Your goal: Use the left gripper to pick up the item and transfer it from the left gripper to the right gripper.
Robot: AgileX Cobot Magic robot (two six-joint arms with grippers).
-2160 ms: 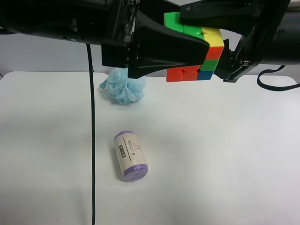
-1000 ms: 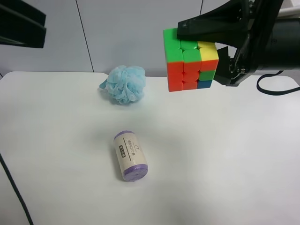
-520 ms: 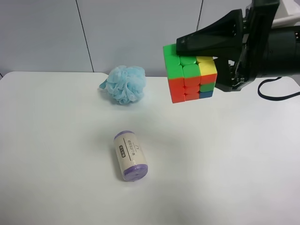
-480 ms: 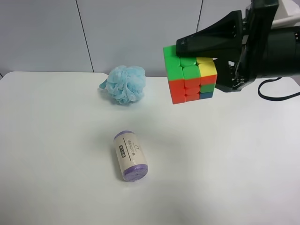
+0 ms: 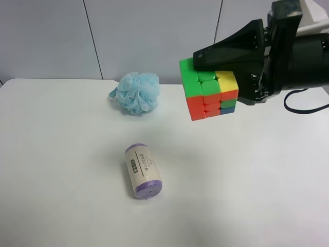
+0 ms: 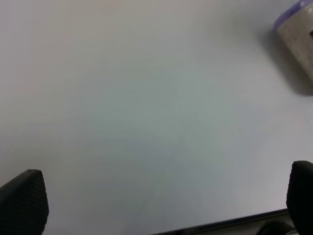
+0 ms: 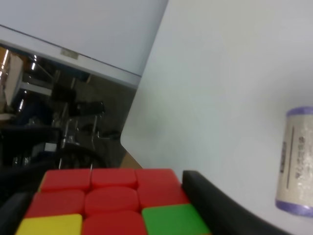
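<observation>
The item, a puzzle cube (image 5: 209, 95) with green, orange, yellow and blue squares, hangs in the air above the white table. The right gripper (image 5: 208, 82), on the arm at the exterior high view's right, is shut on it, one black finger lying across its top. In the right wrist view the cube's red face (image 7: 110, 200) fills the space between the two fingers of the right gripper (image 7: 110, 215). The left gripper (image 6: 161, 200) is open over bare table, its fingertips (image 6: 22, 200) far apart with nothing between them. It is outside the exterior high view.
A purple-ended white roll (image 5: 143, 171) lies on the white table (image 5: 247, 180) near the middle, also seen as the roll (image 7: 296, 161) and the roll's end (image 6: 298, 34). A light blue mesh puff (image 5: 136, 92) sits at the back. A black cable loops at the right edge.
The left arm drew back out of the exterior high view, leaving the cube in the right gripper. The cube has since sunk slightly and tilted.
</observation>
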